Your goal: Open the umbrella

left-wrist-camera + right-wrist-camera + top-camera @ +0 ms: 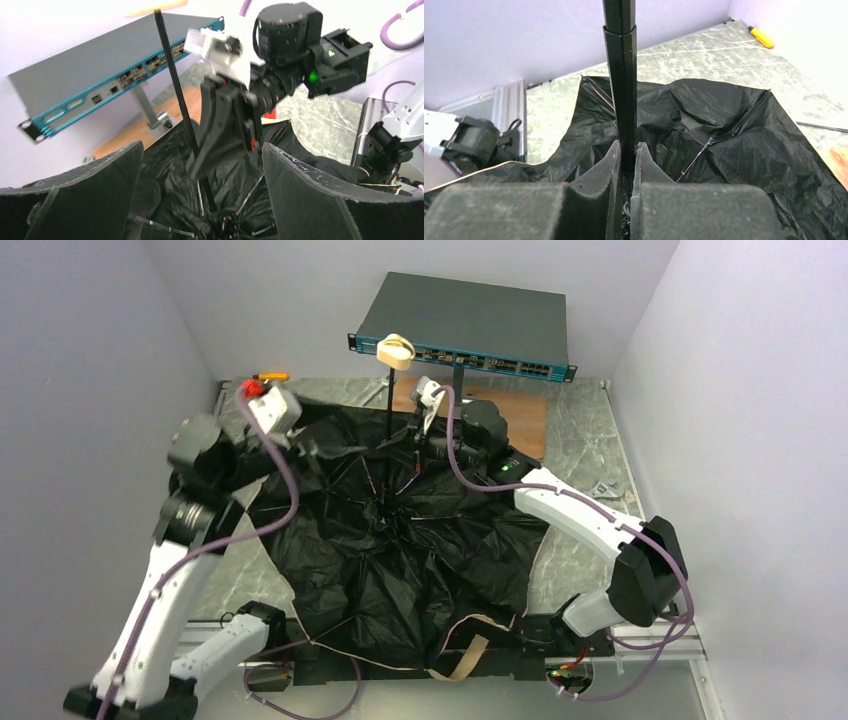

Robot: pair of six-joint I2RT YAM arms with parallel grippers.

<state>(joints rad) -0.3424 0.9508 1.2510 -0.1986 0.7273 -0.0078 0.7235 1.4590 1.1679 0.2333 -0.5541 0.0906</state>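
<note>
The umbrella (400, 560) lies upside down on the table, its black lining (734, 130) spread out and facing up, thin metal ribs (307, 142) showing. Its black shaft (387, 430) stands upright, topped by a cream handle (397, 349). My right gripper (626, 148) is shut on the shaft (620, 75) about midway up. In the left wrist view the shaft (172, 65) rises just left of the right gripper's fingers (215, 130). My left gripper (202, 150) hangs open over the canopy, left of the shaft, holding nothing.
A dark-grey network switch (465, 320) stands on a stand at the back, over a wooden board (520, 410). A yellow tool (270, 376) lies at the back left. A beige strap (465, 655) trails at the near edge. Walls close in on both sides.
</note>
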